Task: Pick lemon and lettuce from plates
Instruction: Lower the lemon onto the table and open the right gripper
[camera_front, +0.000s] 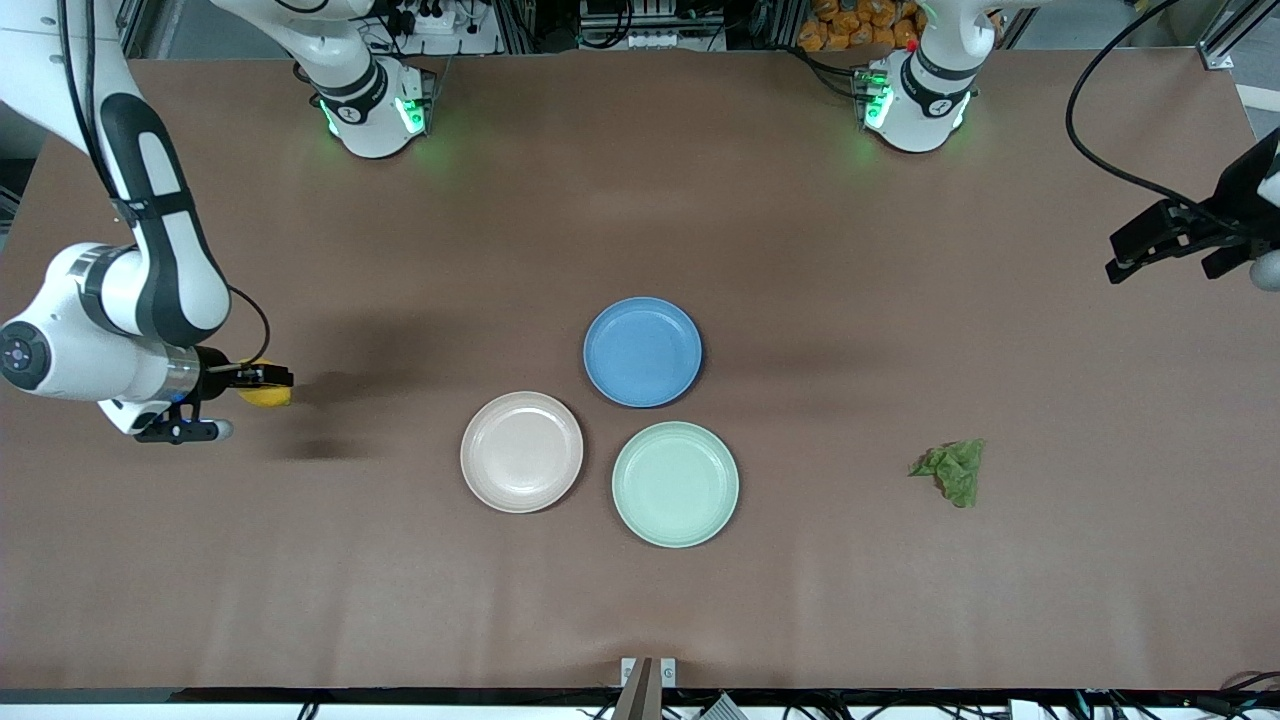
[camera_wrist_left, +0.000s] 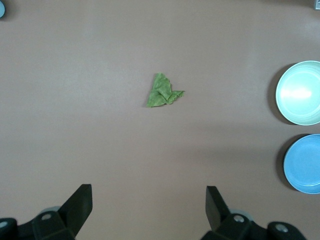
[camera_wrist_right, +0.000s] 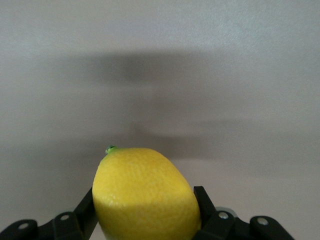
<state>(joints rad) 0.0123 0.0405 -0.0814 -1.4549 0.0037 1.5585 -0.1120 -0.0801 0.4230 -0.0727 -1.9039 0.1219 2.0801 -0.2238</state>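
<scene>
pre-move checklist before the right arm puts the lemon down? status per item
1. Grip: right gripper shut on the lemon, a finger on each side: ok.
2. Lemon off its plate: pink plate and green plate hold nothing: ok.
3. Drop area: right gripper is over bare table toward the right arm's end, apart from the plates: ok.
4. Lettuce out of the way: it lies on the table toward the left arm's end: ok.
5. Left gripper open, holding nothing, waiting at its end of the table: ok.
6. Lemon's height above the table: cannot tell.
</scene>
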